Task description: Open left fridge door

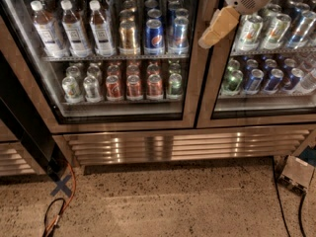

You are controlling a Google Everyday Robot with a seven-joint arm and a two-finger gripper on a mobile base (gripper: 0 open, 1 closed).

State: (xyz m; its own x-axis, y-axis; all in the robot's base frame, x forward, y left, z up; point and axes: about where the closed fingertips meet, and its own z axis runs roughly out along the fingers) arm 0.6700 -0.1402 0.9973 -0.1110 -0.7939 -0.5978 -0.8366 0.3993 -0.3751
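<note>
The left fridge door [193,83] is the wide glass door with a bronze-steel frame. It stands shut in front of shelves of bottles and cans. My gripper [213,33] hangs at the top right on a white arm. Its tan tip sits in front of the post between the two doors, at the height of the upper shelf. It is in front of the left edge of the narrower right door [256,118]. I cannot see whether it touches either door.
A steel vent grille [187,147] runs below both doors. A dark slanted panel [24,127] stands at the left. An orange cable [73,191] and a blue tape cross [61,185] lie on the speckled floor. A small box [296,174] and black cables lie at the right.
</note>
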